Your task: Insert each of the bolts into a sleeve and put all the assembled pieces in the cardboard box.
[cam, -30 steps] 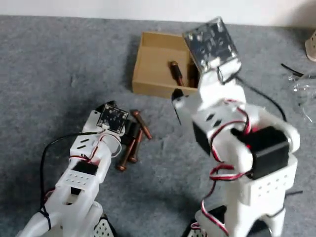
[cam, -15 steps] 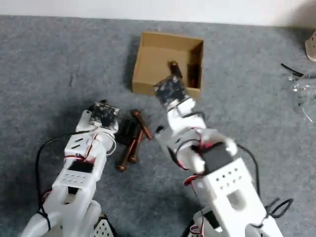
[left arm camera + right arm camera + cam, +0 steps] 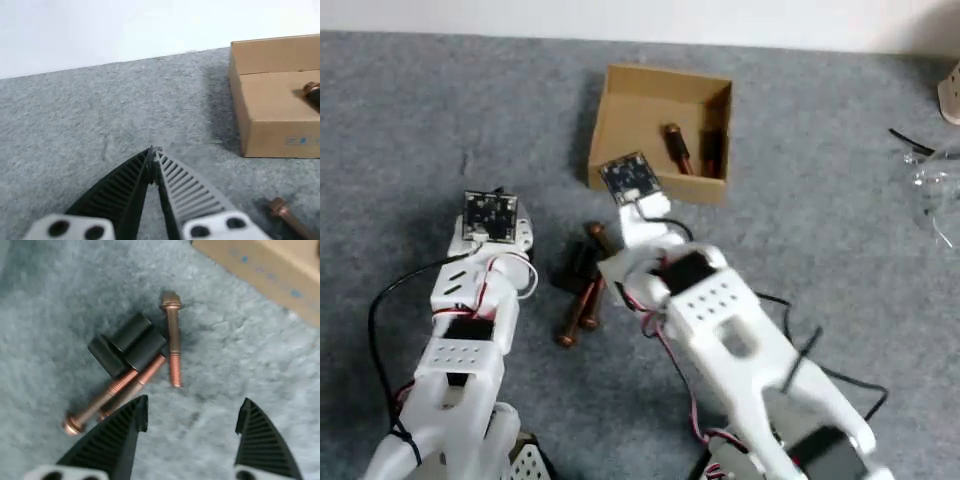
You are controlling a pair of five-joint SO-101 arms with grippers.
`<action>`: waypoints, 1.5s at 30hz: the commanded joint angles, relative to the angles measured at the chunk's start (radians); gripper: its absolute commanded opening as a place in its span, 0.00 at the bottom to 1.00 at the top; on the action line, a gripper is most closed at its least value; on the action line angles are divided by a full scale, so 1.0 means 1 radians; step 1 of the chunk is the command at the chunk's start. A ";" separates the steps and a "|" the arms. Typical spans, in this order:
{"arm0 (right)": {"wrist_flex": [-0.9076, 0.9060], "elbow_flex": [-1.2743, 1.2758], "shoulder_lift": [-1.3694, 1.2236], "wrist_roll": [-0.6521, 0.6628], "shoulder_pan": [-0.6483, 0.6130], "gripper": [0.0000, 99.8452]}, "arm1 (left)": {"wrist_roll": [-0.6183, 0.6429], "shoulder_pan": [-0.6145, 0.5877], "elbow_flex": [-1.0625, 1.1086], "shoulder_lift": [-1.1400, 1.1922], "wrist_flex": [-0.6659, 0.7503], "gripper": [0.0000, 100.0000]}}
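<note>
Hanging our right tool (image 3: pixel 194 402) spread beside the cardboard box (image 3: pixel 630 120), we're eyeing the nearest bolt (image 3: pixel 172 340), head pointing boxward; left tool (image 3: pixel 152 152) is sitting pressed together, farther off.

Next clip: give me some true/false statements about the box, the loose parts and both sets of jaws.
1. The box is empty. False: a bolt lies in it.
2. The left jaws are shut. True.
3. The right jaws are shut on a sleeve. False: they stand open, holding nothing.
4. On the carpet, loose bolts and sleeves lie together. True.
</note>
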State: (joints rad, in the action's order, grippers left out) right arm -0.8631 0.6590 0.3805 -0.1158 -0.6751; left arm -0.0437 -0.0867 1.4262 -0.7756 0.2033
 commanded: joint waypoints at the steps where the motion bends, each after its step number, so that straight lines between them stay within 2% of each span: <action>1: 0.030 -0.133 -0.104 -0.152 -0.053 0.26 | 0.069 -0.048 -0.074 0.001 0.012 0.01; 7: 0.028 -0.315 -0.311 -0.316 -0.091 0.26 | 0.118 -0.082 -0.077 0.001 0.017 0.01; 13: 0.025 -0.437 -0.479 -0.407 -0.093 0.26 | 0.117 -0.082 -0.077 0.001 0.012 0.01; 31: -0.024 -0.453 -0.545 -0.411 -0.140 0.26 | 0.117 -0.079 -0.074 0.001 0.012 0.01; 37: -0.024 -0.456 -0.545 -0.407 -0.113 0.13 | 0.117 -0.077 -0.074 0.001 0.012 0.01; 45: -0.019 -0.452 -0.547 -0.408 -0.094 0.13 | 0.117 -0.077 -0.074 0.001 0.012 0.01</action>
State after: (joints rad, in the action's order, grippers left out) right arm -0.8753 0.2524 -0.1734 -0.5178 -0.8040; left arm 0.0667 -0.1573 1.4016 -0.7756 0.2033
